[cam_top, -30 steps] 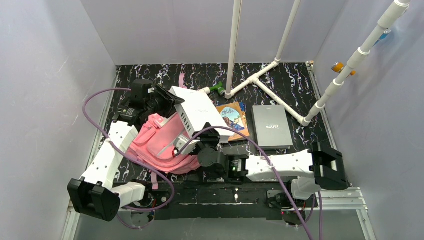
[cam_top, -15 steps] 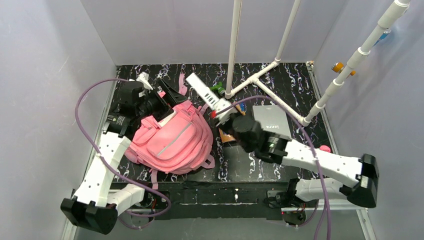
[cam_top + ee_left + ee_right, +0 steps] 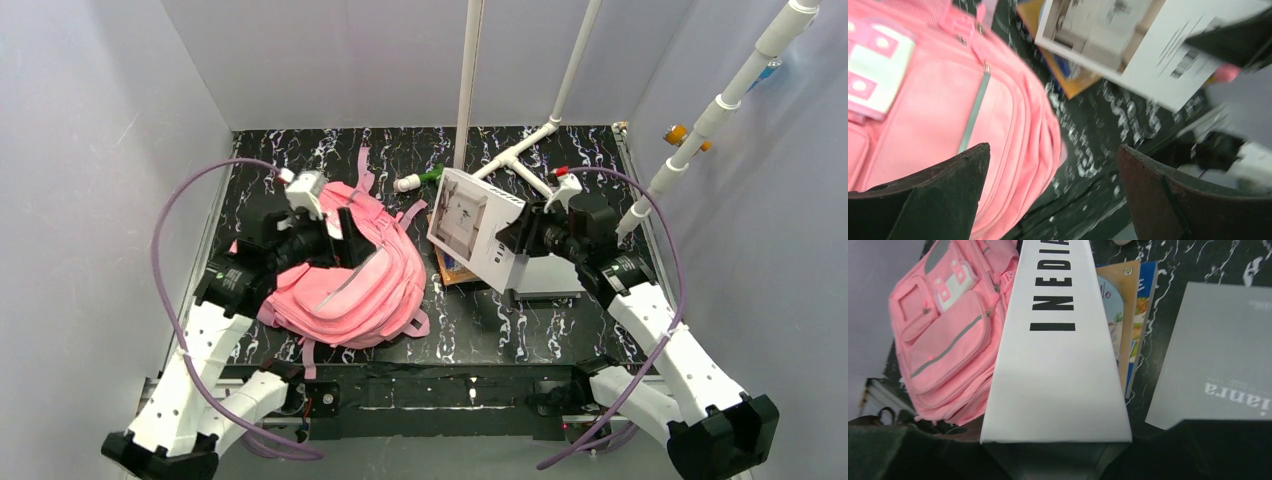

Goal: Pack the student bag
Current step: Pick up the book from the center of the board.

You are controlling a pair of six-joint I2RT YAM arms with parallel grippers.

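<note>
My right gripper (image 3: 518,234) clamps the thick white book (image 3: 1058,365); my left gripper (image 3: 1053,195), spread empty, should first open the pink fabric backpack (image 3: 340,285).

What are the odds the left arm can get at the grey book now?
Probably not. Left fingers hang open over the student bag; the grey book lies beyond the white book held up by the right fingers, which blocks a direct path.

Soft pink student bag (image 3: 350,285), lying flat with front facing up, lighter pink front pocket with grey strip, pink straps splayed around it, left of centre in the overhead frame
</note>
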